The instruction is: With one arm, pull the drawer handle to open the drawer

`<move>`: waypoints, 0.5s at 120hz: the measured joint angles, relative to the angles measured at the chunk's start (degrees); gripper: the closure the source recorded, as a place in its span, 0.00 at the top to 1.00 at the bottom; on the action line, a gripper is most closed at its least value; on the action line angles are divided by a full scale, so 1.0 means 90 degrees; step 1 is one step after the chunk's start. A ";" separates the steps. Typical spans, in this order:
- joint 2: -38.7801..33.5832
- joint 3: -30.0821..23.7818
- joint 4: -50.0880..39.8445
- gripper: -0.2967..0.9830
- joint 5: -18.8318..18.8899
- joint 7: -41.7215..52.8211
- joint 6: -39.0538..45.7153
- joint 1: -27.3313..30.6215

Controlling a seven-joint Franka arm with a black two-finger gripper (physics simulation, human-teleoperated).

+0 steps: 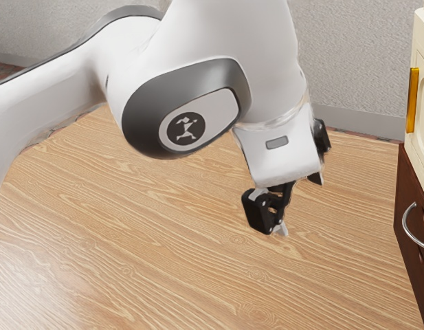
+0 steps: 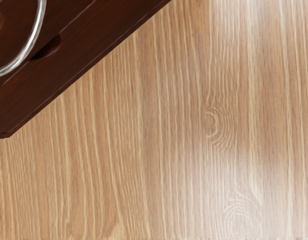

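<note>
- The curved silver drawer handle point(image 1: 405, 223) bows out from the dark brown drawer front point(image 1: 408, 180), probably so that a finger can pass behind it and draw the drawer out
- That front sits below a cream cabinet section point(image 1: 421, 130) with a gold handle point(image 1: 412, 100), at the exterior view's right; the silver handle is the one I judge to be wanted, as it is the one the wrist view catches too
- My arm point(image 1: 218, 120) reaches down over the wood-grained floor point(image 1: 163, 275), and the black gripper point(image 1: 298, 203) hangs tilted in front of the drawer, apart from the handle; this looks like an approach, with room left to turn and line up
- The jaws are released and spread wide, one finger well away from the other, with nothing between them and neither touching the handle
- Next I would bring them to either side of the bar, close on it, then pull straight away from the front; coming in askew could knock the bar or let it slip
</note>
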 joint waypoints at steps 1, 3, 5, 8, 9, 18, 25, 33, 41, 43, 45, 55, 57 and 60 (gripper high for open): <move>-0.0001 0.0004 -0.0010 0.77 0.0000 0.0039 0.0037 0.0029; -0.0001 0.0011 -0.0026 0.77 0.0000 0.0115 0.0108 0.0101; 0.0002 0.0016 -0.0038 0.77 0.0000 0.0190 0.0173 0.0190; 0.0008 0.0021 -0.0050 0.77 0.0000 0.0297 0.0261 0.0350; 0.0011 0.0023 -0.0054 0.77 0.0000 0.0332 0.0289 0.0409; 0.0015 0.0028 -0.0213 0.77 0.0001 0.0626 0.0584 0.1045; 0.0012 0.0027 -0.0343 0.77 0.0001 0.0835 0.0832 0.1584; 0.0010 0.0028 -0.0418 0.77 -0.0023 0.1076 0.1071 0.2136; 0.0015 0.0029 -0.0435 0.77 -0.0090 0.1293 0.1245 0.2550; 0.0012 0.0029 -0.0435 0.77 -0.0103 0.1343 0.1281 0.2623; 0.0013 0.0029 -0.0437 0.77 -0.0114 0.1392 0.1314 0.2686; 0.0015 0.0030 -0.0441 0.77 -0.0153 0.1618 0.1442 0.2806; 0.0015 0.0030 -0.0441 0.77 -0.0158 0.1660 0.1462 0.2793; 0.0016 0.0027 -0.0441 0.77 -0.0164 0.1720 0.1489 0.2755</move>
